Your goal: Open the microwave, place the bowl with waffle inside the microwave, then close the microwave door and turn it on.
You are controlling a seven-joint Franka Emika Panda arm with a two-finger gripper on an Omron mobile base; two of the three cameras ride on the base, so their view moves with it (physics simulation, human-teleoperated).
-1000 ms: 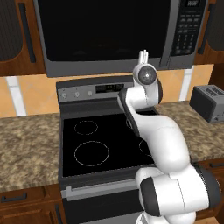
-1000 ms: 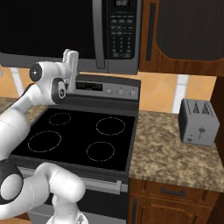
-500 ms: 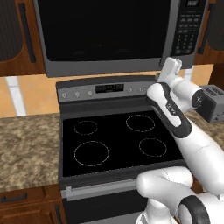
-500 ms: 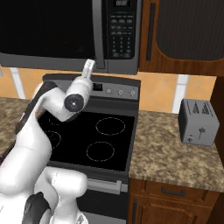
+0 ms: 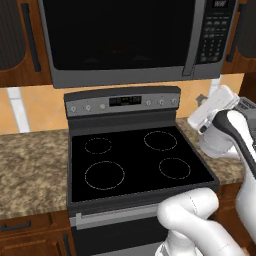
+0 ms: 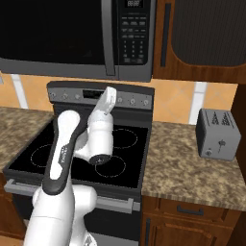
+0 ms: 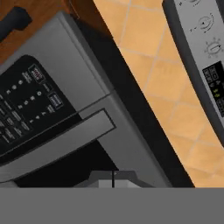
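Jaws sit pressed together with nothing between them; we see the two finger tips meeting at the bottom of the hand view, gripper (image 7: pixel 113 177) empty. We see the microwave (image 5: pixel 135 40) mounted above the stove, its door (image 5: pixel 117 35) shut, black glass front dark. We see the long vertical grey handle bar (image 5: pixel 188 37) at the door's right edge, just beside the button keypad (image 5: pixel 212 35). From the right base camera the same microwave (image 6: pixel 77 36) hangs top left, handle (image 6: pixel 109 37) next to the keypad (image 6: pixel 132 33). In the hand view, rolled, the handle (image 7: pixel 57 146) runs diagonally with the keypad (image 7: pixel 30 109) above it, and the microwave's bottom corner sits close ahead of the finger tips. The white hand (image 5: pixel 212 107) points up toward the microwave's lower right, over the right edge of the stove (image 5: pixel 135 160), apart from the handle. In the right base view the hand (image 6: pixel 106 103) rises in front of the stove's control panel (image 6: pixel 98 94). Outward: black cooktop with four burner rings, speckled counter (image 6: pixel 187 163) either side, grey slotted toaster (image 6: pixel 217 133) on the right counter, orange tiled backsplash (image 7: pixel 166 78), wooden cabinets (image 6: pixel 199 38) beside the microwave.
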